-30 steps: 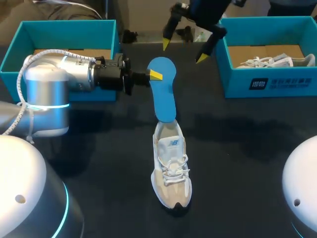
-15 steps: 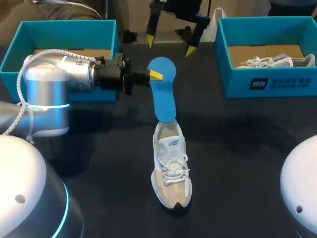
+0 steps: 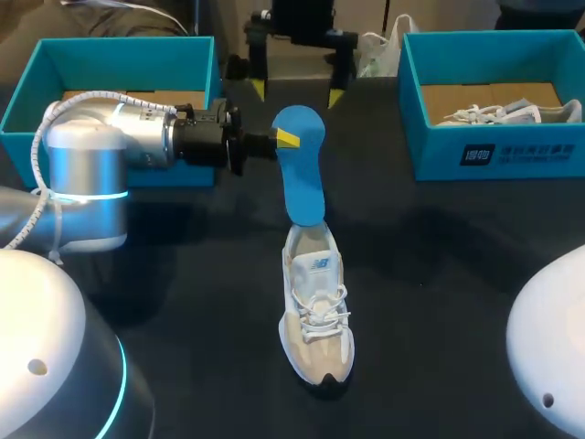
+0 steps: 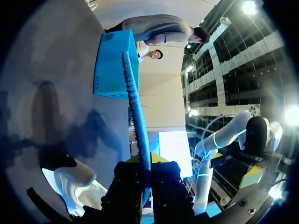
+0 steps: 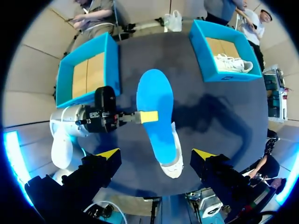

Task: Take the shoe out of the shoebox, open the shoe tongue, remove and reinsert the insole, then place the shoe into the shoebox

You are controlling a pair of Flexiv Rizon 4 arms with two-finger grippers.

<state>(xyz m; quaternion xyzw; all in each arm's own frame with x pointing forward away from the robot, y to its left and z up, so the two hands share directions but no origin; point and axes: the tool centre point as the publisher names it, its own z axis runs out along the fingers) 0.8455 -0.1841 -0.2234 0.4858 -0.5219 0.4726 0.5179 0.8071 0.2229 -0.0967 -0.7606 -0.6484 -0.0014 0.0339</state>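
Note:
My left gripper point(image 3: 285, 139) is shut on the upper edge of a blue insole point(image 3: 302, 174), whose lower end meets the heel opening of a white and beige shoe point(image 3: 316, 315) lying mid-table. The left wrist view shows the insole point(image 4: 135, 102) edge-on, rising from between the fingers of my left gripper point(image 4: 145, 170), with the shoe point(image 4: 77, 179) below. My right gripper point(image 3: 297, 92) hangs open above the table's far edge, just behind the insole. In the right wrist view, that gripper point(image 5: 156, 154) looks straight down on the insole point(image 5: 156, 107) and the shoe point(image 5: 172, 163).
A teal shoebox point(image 3: 27, 101) stands at the back left, behind my left arm. Another teal shoebox point(image 3: 498, 151) at the back right holds a second white shoe point(image 3: 512, 112). Dark table point(image 3: 448, 274) surrounds the shoe.
My right gripper has swung left along the back of the table, from right of the insole's top to directly behind it. The left arm, insole and shoe have stayed put.

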